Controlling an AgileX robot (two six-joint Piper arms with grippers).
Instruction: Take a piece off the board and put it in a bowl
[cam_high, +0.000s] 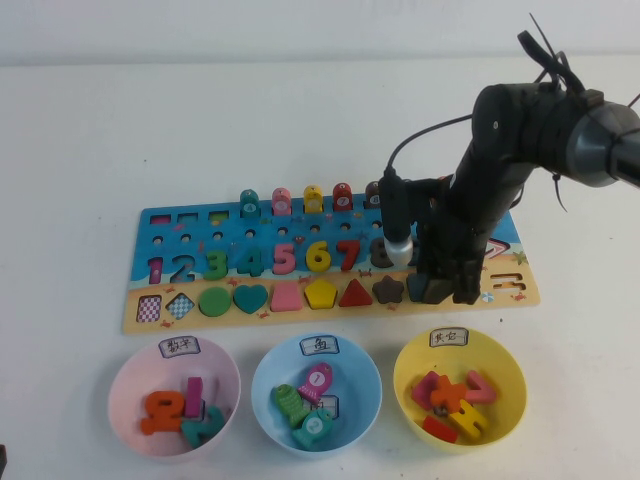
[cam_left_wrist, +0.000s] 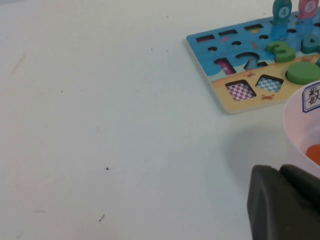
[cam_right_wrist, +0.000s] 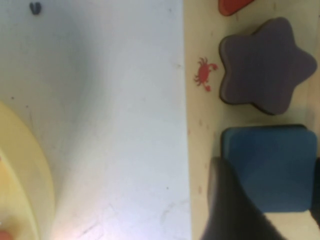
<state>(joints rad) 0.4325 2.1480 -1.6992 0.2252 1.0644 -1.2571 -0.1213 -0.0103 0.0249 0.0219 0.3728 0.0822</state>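
1. Reaching down over the sandy strip of the long wooden puzzle board, the right pincer stands on the small flat slate-blue square wooden piece, which lies in its slot.
2. Its fingers stand apart, one at either edge of the piece; whether they already press it is hard to tell from the wrist view.
3. Just beside the pincer, toward the board's middle, sits the brown wooden star.
4. Near the pincer, off the board's front edge toward the robot, sits the round yellow plastic bowl with coloured pieces inside.
5. Well apart, the left pincer hangs low over the white table by the pink bowl; I cannot tell how its fingers stand.
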